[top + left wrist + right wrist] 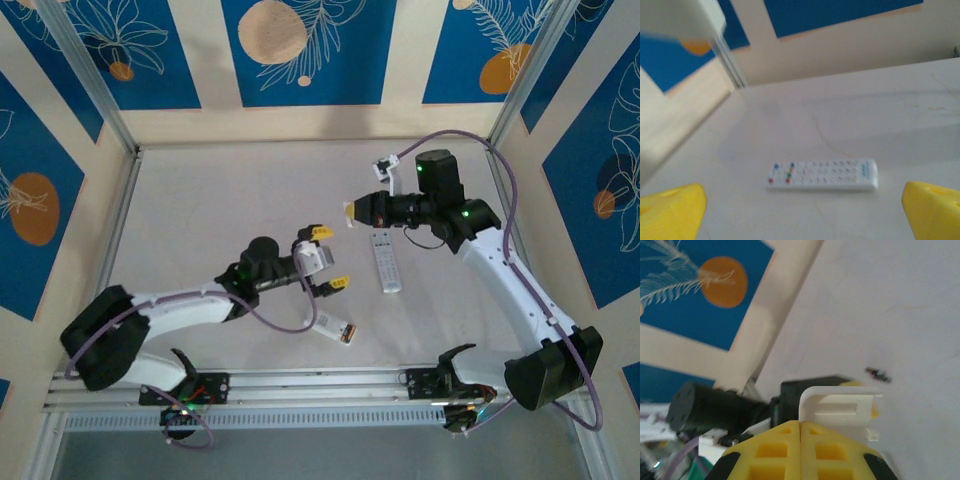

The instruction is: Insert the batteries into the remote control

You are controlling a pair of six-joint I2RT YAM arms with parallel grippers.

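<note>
Now, left end effector [330, 258] gaping, remote [821, 174] ahead, right end effector [800, 429] pinching white cover [840, 412].

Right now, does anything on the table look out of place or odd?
A tiny battery lies loose by itself on the table. The right gripper is shut on a white cover, seemingly a detached battery door, which sticks up from its fingers.
</note>
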